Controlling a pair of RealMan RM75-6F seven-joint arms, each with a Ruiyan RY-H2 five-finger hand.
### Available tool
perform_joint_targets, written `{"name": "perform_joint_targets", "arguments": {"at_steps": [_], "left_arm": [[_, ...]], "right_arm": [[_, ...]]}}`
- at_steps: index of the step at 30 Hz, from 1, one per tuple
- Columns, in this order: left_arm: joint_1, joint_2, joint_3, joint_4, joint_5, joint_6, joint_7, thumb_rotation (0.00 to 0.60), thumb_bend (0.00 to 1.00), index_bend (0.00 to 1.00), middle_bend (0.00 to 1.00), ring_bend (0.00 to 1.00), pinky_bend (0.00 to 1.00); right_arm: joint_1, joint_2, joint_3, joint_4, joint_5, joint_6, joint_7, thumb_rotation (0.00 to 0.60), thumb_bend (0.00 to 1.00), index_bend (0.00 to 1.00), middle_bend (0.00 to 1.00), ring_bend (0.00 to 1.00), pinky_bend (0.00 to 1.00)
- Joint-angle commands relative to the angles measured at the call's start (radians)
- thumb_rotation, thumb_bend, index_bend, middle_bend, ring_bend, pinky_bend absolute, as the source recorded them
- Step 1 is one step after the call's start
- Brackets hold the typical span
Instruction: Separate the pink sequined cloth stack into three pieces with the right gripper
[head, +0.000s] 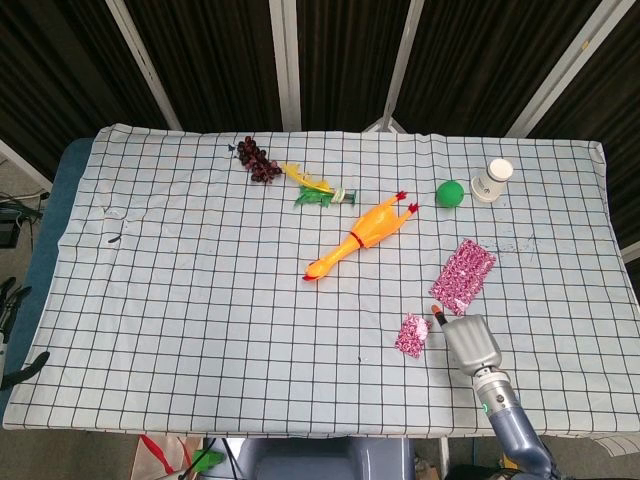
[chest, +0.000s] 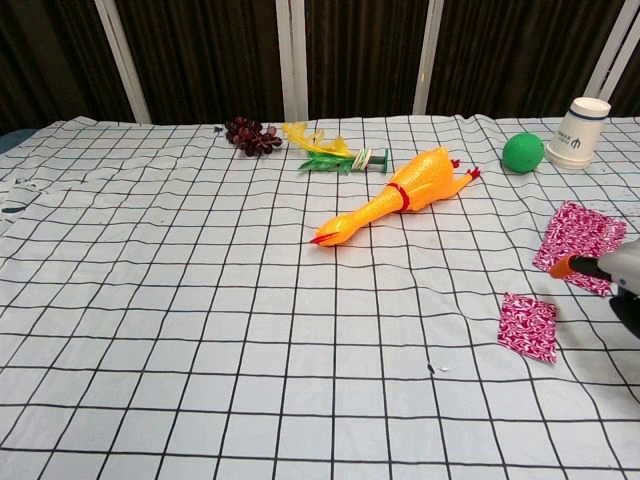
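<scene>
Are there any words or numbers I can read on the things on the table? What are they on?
White paper cup: a small dark mark on its side, too small and blurred to read.
No words or numbers show on anything else.
</scene>
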Motion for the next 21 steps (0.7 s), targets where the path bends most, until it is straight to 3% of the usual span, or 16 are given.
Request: {"name": "perform_joint_targets", "arguments": {"at_steps": [1, 5, 21], "left_arm": [[0.0, -0.001, 0.001, -0.001, 0.001, 0.0, 0.004, 0.6, 0.27, 0.14, 0.03, 0.04, 0.1], [0.0, -0.004, 0.0, -0.002, 0.0, 0.001, 0.011, 0.6, 0.27, 0.14, 0.03, 0.04, 0.1], [-0.003, -0.009, -0.001, -0.003, -0.006, -0.005, 0.026, 0.6, 0.27, 0.14, 0.03, 0.04, 0.1]], "right_arm": [[0.005, 0.016, 0.018, 0.022, 0.03, -0.009, 0.023, 0.6, 0.77, 0.18, 0.83, 0.84, 0.65], [0.014, 0.028, 0.045, 0.077, 0.081, -0.03, 0.056, 0.6, 0.77, 0.18, 0.83, 0.84, 0.65], [0.043, -0.009, 0.032, 0.153, 0.123, -0.092, 0.065, 0.6, 0.77, 0.18, 0.83, 0.84, 0.65]]}}
